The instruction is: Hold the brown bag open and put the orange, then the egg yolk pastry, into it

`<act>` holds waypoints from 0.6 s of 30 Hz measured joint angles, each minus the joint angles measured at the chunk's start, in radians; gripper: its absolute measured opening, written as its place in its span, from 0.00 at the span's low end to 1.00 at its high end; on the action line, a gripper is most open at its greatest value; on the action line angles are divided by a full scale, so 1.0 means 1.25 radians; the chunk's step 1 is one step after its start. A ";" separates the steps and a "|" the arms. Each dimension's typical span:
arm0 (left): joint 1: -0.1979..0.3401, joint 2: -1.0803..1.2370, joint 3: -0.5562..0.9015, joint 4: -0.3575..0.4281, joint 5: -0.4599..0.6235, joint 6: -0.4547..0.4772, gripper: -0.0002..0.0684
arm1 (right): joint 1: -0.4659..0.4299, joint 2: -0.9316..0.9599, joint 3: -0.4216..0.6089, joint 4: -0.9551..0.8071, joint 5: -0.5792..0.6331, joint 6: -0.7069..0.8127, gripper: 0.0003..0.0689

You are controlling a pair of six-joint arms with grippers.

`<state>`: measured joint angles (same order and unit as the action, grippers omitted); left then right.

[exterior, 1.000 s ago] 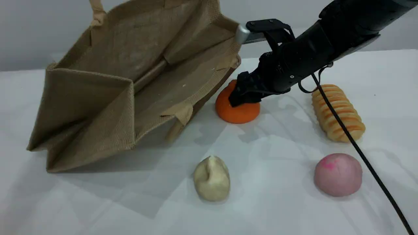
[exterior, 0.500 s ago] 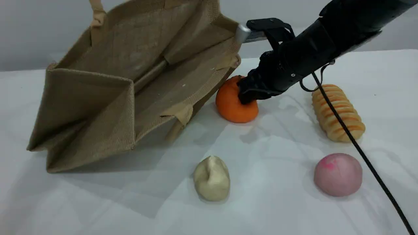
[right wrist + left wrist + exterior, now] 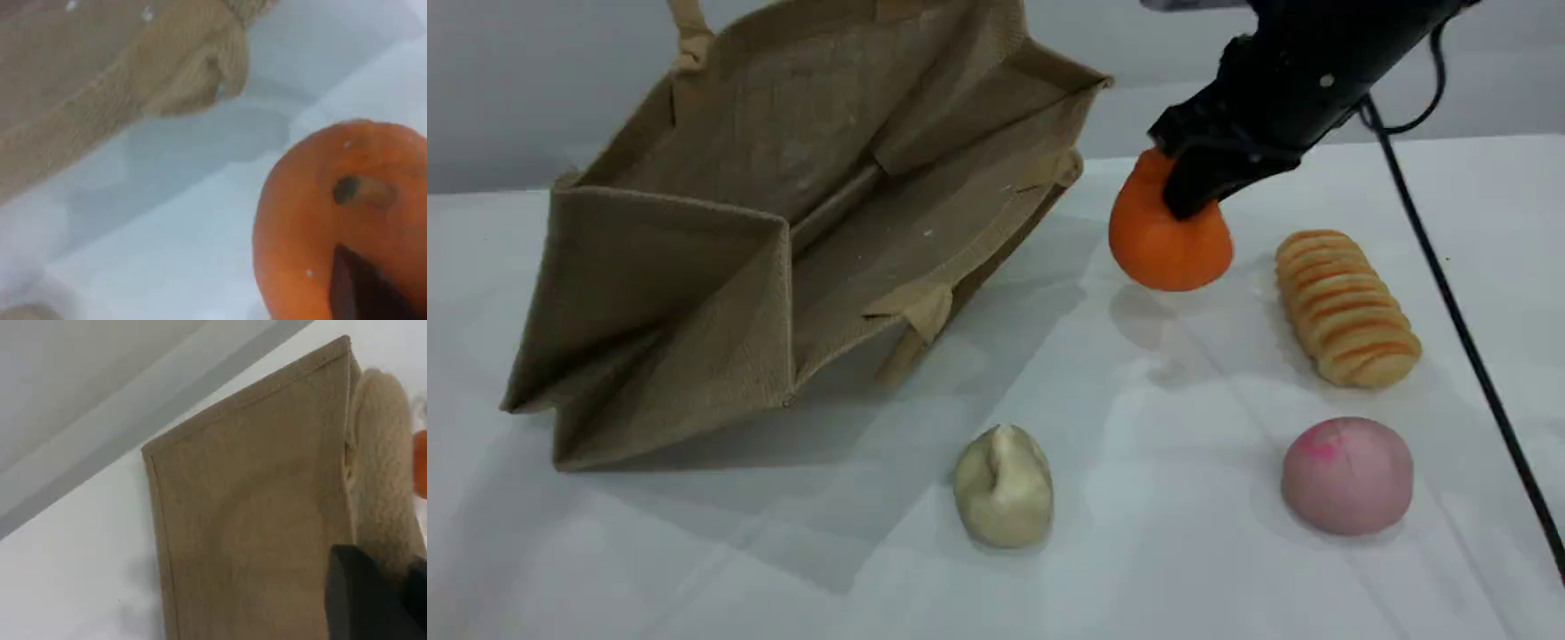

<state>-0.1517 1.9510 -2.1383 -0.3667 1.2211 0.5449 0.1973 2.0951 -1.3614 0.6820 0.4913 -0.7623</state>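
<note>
Gaping toward the camera at the left of the table [image 3: 1183, 551], the brown bag [image 3: 720, 267] lies tipped on its side with its upper wall raised and one beige handle [image 3: 689, 36] running up out of the scene view. The left gripper [image 3: 373, 600] shows only in its own wrist view, a dark tip against the jute beside that handle. Its jaws are closed, apparently on the handle or rim, though the contact itself is out of clear sight. The woven cloth looks stiff enough to keep its mouth wide while it is held there. In front of the bag, the egg yolk pastry [image 3: 1003, 487] sits on the table, well apart from both grippers. It looks soft and crumbly, and is probably best taken lightly across its rounded sides, away from the top crease. To the right, the orange [image 3: 1169, 236] hangs clear of the table just outside the bag's mouth, pinched at its knobbed top by the closed right gripper [image 3: 1192, 191]. Smooth, firm and round, it could slip from so narrow a hold, so a gentle carry seems wise. Beyond it lie a striped bread loaf [image 3: 1347, 307] and, nearer the camera, a pink bun [image 3: 1347, 476].
</note>
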 joint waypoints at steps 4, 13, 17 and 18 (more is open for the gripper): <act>0.000 0.001 0.000 0.001 0.000 0.024 0.13 | 0.001 -0.083 0.083 0.005 -0.093 0.009 0.02; -0.010 0.001 0.000 -0.008 0.000 0.072 0.13 | 0.018 -0.279 0.318 0.162 -0.291 -0.045 0.02; -0.034 0.001 0.000 -0.026 0.000 0.145 0.13 | 0.048 -0.352 0.366 0.255 -0.263 -0.119 0.02; -0.042 0.001 0.000 -0.026 0.000 0.162 0.13 | 0.056 -0.369 0.366 0.280 -0.244 -0.127 0.02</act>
<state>-0.2047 1.9519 -2.1383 -0.3997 1.2211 0.7468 0.2673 1.6342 -0.9035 1.0320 0.1867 -0.9214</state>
